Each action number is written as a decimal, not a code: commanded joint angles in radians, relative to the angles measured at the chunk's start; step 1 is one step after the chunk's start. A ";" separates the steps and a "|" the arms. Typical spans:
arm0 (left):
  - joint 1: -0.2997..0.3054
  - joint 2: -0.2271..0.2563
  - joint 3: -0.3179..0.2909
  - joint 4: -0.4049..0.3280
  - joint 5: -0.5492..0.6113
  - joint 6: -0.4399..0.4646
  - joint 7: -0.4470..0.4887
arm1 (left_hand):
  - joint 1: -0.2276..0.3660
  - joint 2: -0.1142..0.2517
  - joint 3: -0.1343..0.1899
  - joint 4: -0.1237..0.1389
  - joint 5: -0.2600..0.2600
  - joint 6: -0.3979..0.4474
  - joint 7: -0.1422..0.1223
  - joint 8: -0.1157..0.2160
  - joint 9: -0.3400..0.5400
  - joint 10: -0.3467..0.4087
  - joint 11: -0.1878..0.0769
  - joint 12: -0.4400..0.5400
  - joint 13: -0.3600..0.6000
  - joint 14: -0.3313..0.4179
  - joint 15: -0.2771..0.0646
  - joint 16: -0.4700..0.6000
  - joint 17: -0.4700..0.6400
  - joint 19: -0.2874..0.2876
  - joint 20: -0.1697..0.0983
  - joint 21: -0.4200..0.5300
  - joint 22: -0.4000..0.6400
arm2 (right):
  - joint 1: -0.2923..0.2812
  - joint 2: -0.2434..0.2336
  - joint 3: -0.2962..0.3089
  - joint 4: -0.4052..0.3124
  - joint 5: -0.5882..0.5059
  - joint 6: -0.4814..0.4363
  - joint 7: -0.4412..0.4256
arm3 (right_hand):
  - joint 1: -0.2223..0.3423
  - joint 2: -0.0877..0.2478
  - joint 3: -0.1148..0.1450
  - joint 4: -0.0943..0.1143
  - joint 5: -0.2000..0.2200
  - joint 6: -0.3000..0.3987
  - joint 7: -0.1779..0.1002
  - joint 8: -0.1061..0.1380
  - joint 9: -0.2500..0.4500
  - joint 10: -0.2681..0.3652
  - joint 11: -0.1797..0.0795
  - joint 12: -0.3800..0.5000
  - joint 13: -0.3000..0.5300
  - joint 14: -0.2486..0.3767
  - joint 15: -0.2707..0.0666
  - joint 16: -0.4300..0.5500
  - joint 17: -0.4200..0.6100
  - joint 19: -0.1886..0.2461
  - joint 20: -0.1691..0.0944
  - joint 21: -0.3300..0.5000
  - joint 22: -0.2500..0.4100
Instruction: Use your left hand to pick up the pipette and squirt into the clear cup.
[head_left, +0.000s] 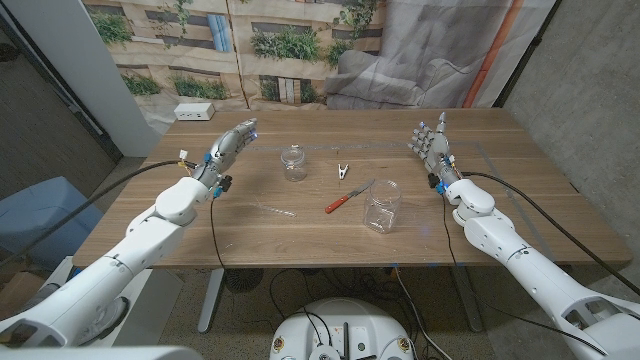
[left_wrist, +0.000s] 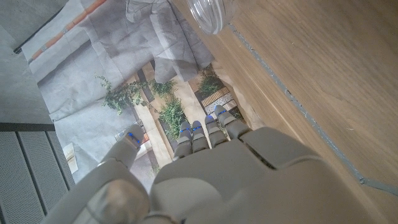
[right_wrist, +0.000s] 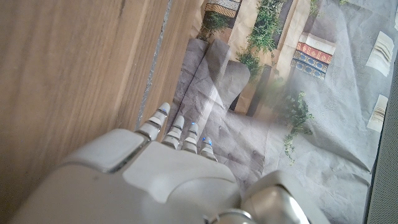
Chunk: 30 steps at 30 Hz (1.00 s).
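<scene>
The left hand (head_left: 229, 146) is up over the left side of the wooden desk (head_left: 520, 180). It holds nothing, and its fingers (head_left: 244, 131) are stretched out straight and close together, pointing toward the far side. The right hand (head_left: 432, 142) is over the right side of the desk. It holds nothing too, and its fingers point toward the far side and are a little apart. The pipette (head_left: 276, 209) is a thin clear tube lying flat on the desk near the front, between the left arm and the big clear cup (head_left: 381, 206). No hand touches it. The big clear cup stands up near the middle of the desk, closer to the right hand. A small glass jar (head_left: 293, 162) stands farther back, near the left hand's fingertips but not touching them. A tool with a red handle (head_left: 345, 199) lies just beside the big cup on its left. A small metal clip (head_left: 343, 171) lies a bit behind that tool. A white power strip (head_left: 194, 112) sits on the far left corner of the desk.
</scene>
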 joint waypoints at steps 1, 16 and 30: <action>0.055 0.073 -0.032 -0.077 0.043 -0.008 -0.003 | 0.031 0.040 0.010 -0.034 0.009 0.025 -0.002 0.008 0.003 0.016 -0.006 0.005 0.001 0.011 -0.009 0.004 0.003 0.022 0.001 -0.006 0.002 | 0.000 0.000 0.000 0.000 0.000 0.001 0.000 | 0.000 0.058 -0.006 0.001 0.005 0.002 -0.008 0.007 0.001 0.001 -0.005 0.003 0.005 -0.008 -0.083 0.006 0.004 0.003 -0.001 0.006 0.005; 0.157 0.182 -0.101 -0.175 0.146 -0.051 -0.001 | 0.120 0.005 0.019 -0.146 0.016 0.064 -0.036 0.022 0.004 0.061 -0.045 0.011 0.002 0.039 -0.045 0.006 0.004 0.053 -0.011 -0.012 0.001 | 0.000 0.000 0.000 0.001 0.000 0.001 0.000 | 0.000 0.058 -0.006 0.001 0.005 0.003 -0.009 0.007 0.001 0.000 -0.007 0.002 0.005 -0.007 -0.083 0.006 0.004 0.004 -0.001 0.007 0.005; 0.252 0.231 -0.183 -0.261 0.371 -0.078 0.084 | 0.223 -0.064 0.008 -0.155 0.015 0.127 -0.070 0.042 0.005 0.133 -0.087 0.014 0.003 0.110 -0.079 0.013 0.004 0.127 -0.015 -0.004 0.002 | 0.000 0.000 0.000 0.000 0.000 0.000 0.000 | 0.000 0.058 -0.006 0.001 0.005 0.002 -0.008 0.007 0.001 -0.001 -0.008 0.002 0.005 -0.007 -0.082 0.006 0.004 0.004 -0.001 0.006 0.005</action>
